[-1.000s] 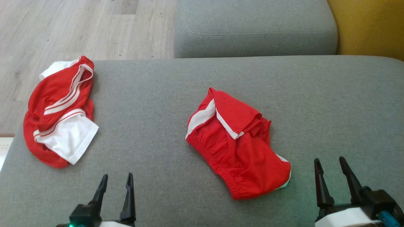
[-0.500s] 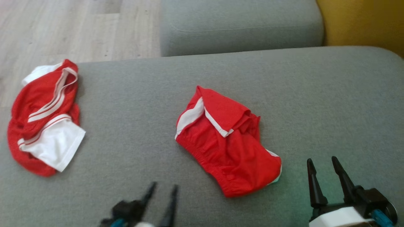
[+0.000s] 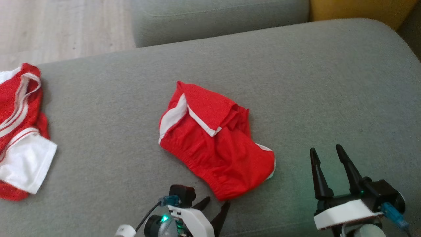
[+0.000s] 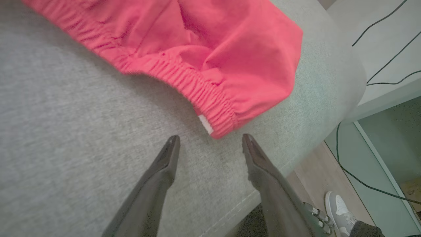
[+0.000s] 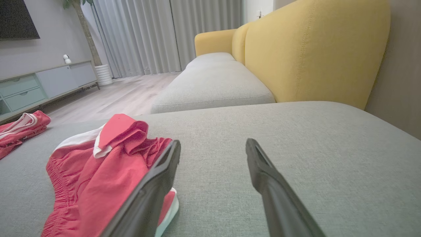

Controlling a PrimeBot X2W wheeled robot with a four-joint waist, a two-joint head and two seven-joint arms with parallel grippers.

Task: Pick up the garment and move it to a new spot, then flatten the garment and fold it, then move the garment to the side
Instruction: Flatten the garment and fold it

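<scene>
The garment (image 3: 217, 144) is a crumpled pair of red shorts with white trim, lying in the middle of the grey sofa seat (image 3: 329, 82). My left gripper (image 3: 217, 202) is open right at its near corner; in the left wrist view the elastic waistband corner of the garment (image 4: 213, 49) lies just beyond the tips of the left gripper (image 4: 210, 138), nothing between them. My right gripper (image 3: 325, 148) stands open over bare cushion to the right of the shorts. In the right wrist view the garment (image 5: 98, 174) lies left of the right gripper (image 5: 213, 142).
Another red and white garment (image 3: 19, 131) lies at the seat's left edge. A second grey cushion (image 3: 213, 16) and a yellow backrest (image 5: 312, 49) are beyond. The seat's near edge drops to the floor, where a person's shoe (image 4: 338, 210) and cables (image 4: 378, 75) show.
The head camera has swung right, shifting the whole picture left. My left gripper has moved right and turned, reaching the near corner of the shorts. The right gripper stays open.
</scene>
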